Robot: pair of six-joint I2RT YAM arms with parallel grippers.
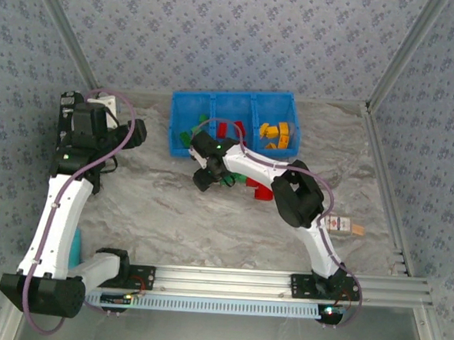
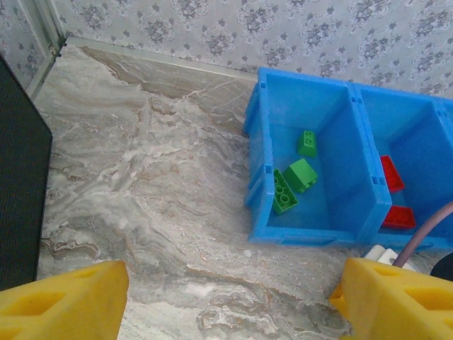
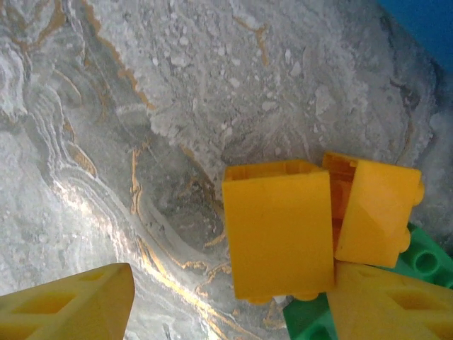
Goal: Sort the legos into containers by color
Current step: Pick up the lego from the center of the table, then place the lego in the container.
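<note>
The blue bin (image 1: 235, 101) stands at the back middle of the table, with green legos (image 2: 300, 175) in its left compartment, red ones (image 2: 391, 173) in the middle and orange-yellow ones (image 1: 278, 133) in the right. Loose green (image 1: 228, 181) and red (image 1: 261, 190) bricks lie in front of the bin. My right gripper (image 3: 230, 304) is open low over the table. A yellow brick (image 3: 279, 227) lies between its fingers, close to the right one, beside a second orange-yellow brick (image 3: 375, 212) and a green brick (image 3: 425, 258). My left gripper (image 2: 230, 304) is open and holds nothing, left of the bin.
A black case (image 2: 18, 198) lies at the left edge of the marble-patterned table. A small red-and-white box (image 1: 345, 223) sits at the right, near the right arm. Metal frame rails run along the table's sides, and the patterned walls close it in.
</note>
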